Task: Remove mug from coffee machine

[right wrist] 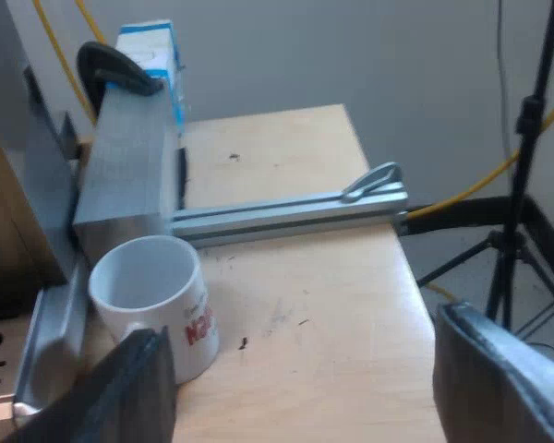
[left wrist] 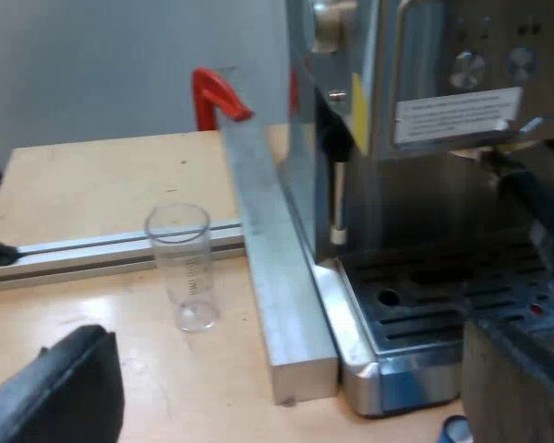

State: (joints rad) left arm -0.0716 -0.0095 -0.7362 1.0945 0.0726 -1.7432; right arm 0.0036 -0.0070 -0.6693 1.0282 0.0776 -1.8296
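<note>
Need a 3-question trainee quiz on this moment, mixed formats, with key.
1. True or false: the white ceramic mug with red lettering stands on the steel drip tray of the silver espresso machine.
2. In the left wrist view, what stands upright on the wooden table beside the aluminium bar? A) a clear measuring glass B) a kettle C) a spoon
3. Fill in: the right gripper is ____, with one finger close to the mug.

Key: 1 false, the mug stands on the table beside the tray. 2 A. 3 open.
</note>
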